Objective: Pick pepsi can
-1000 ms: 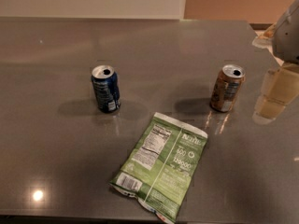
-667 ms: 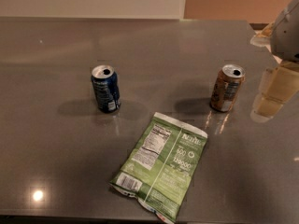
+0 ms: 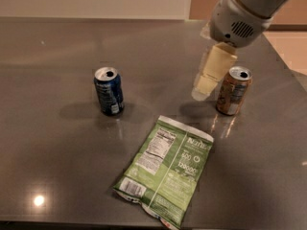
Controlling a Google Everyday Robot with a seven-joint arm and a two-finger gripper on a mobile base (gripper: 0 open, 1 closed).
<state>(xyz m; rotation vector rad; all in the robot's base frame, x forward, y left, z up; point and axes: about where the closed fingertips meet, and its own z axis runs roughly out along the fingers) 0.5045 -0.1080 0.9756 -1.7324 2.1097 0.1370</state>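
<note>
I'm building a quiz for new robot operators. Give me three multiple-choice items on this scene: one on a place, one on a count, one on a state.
1. Where is the gripper?
A. Above the pepsi can.
B. Close beside the orange-brown can.
C. On the green bag.
2. How many cans stand on the table?
A. One.
B. Two.
C. Three.
3. How is the pepsi can?
A. Tipped over.
B. Held aloft.
C. Upright, ungripped.
Answers: 1 B, it hangs next to that can; 2 B, one blue, one orange-brown; 3 C, it stands alone on the table.
</note>
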